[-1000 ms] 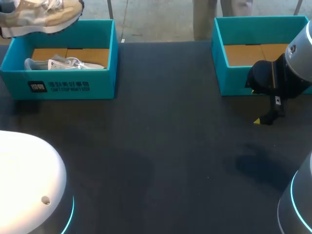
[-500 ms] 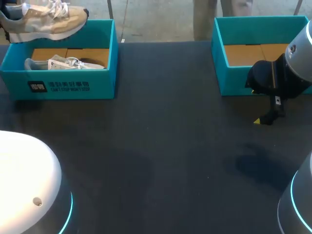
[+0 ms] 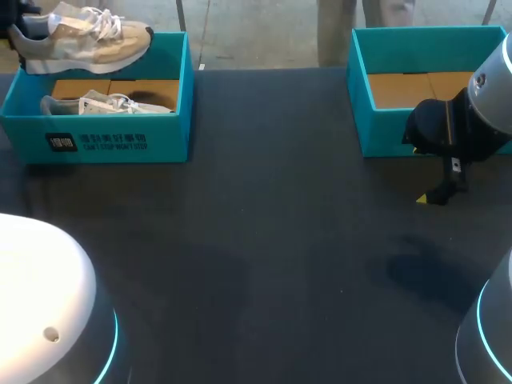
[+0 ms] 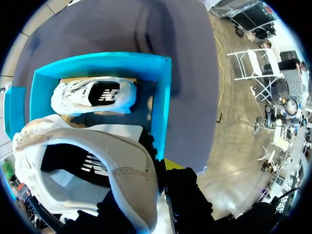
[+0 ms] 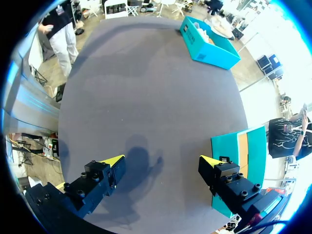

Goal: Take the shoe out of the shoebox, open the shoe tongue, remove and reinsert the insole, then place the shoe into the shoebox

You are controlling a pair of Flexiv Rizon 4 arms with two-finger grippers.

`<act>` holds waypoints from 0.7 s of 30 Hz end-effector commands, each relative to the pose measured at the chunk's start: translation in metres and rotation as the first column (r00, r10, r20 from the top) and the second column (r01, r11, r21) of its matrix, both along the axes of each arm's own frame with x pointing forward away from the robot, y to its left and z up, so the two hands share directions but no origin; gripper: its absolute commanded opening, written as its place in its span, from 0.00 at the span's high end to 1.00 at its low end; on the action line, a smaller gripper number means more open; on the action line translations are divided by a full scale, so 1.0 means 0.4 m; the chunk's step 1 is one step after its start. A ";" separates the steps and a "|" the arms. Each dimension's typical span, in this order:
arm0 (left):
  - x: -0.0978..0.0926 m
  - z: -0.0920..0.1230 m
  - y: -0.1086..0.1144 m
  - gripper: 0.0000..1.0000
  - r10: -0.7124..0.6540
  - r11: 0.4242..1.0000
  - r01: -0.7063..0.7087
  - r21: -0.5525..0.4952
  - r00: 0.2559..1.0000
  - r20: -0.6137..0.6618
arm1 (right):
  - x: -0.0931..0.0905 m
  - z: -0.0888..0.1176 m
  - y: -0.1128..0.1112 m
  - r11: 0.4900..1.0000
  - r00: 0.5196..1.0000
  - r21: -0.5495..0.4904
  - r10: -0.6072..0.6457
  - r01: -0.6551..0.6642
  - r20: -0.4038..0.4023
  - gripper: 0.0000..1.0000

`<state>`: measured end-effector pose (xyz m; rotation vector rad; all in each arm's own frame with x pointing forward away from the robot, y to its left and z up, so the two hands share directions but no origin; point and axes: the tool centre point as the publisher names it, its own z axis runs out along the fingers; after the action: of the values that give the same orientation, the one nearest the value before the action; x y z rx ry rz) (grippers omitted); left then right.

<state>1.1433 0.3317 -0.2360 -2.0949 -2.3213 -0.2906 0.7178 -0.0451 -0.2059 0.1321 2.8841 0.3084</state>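
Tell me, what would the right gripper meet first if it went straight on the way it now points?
Most likely the bare table. The right gripper is open and points down at it, with nothing in between. The box sits beside the gripper, off that line. Depth is hard to judge.

Bare bench between left shoebox and right shoebox: wide passage. Left shoebox: white shoe fills the front strip; held shoe hangs over the back wall. Right gripper, fingers spread, hovers before right shoebox's front wall.
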 end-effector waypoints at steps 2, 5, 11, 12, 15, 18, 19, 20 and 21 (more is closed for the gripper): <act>0.028 -0.027 -0.006 1.00 0.000 1.000 0.000 0.000 1.000 -0.009 | 0.000 -0.003 0.001 1.000 1.000 -0.002 -0.001 0.001 0.001 0.00; 0.035 -0.041 -0.012 1.00 -0.002 1.000 0.002 0.004 1.000 -0.008 | 0.000 -0.003 0.001 1.000 1.000 -0.002 -0.001 0.001 0.001 0.00; 0.048 -0.065 -0.030 1.00 -0.008 1.000 0.008 0.013 1.000 0.000 | 0.000 -0.003 0.001 1.000 1.000 -0.002 -0.001 0.001 0.001 0.00; 0.050 -0.068 -0.033 1.00 -0.008 1.000 0.008 0.012 1.000 0.000 | 0.000 -0.003 0.001 1.000 1.000 -0.002 -0.001 0.001 0.001 0.00; 0.055 -0.076 -0.040 1.00 -0.011 1.000 0.011 0.012 1.000 -0.001 | 0.000 -0.003 0.001 1.000 1.000 -0.002 -0.001 0.001 0.001 0.00; 0.063 -0.084 -0.047 1.00 -0.014 1.000 0.014 0.011 1.000 0.000 | 0.000 -0.003 0.001 1.000 1.000 -0.002 -0.001 0.001 0.001 0.00; 0.066 -0.087 -0.049 1.00 -0.015 1.000 0.015 0.012 1.000 0.001 | 0.000 -0.003 0.001 1.000 1.000 -0.002 -0.001 0.001 0.001 0.00; 0.070 -0.090 -0.050 1.00 -0.014 1.000 0.014 0.013 1.000 0.002 | 0.000 -0.003 0.001 1.000 1.000 -0.002 -0.001 0.001 0.001 0.00; 0.074 -0.093 -0.051 1.00 -0.013 1.000 0.013 0.014 1.000 0.003 | 0.000 -0.003 0.001 1.000 1.000 -0.002 -0.001 0.001 0.001 0.00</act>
<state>1.1662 0.3120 -0.2699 -2.1108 -2.3022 -0.3129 0.7178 -0.0451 -0.2059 0.1321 2.8841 0.3084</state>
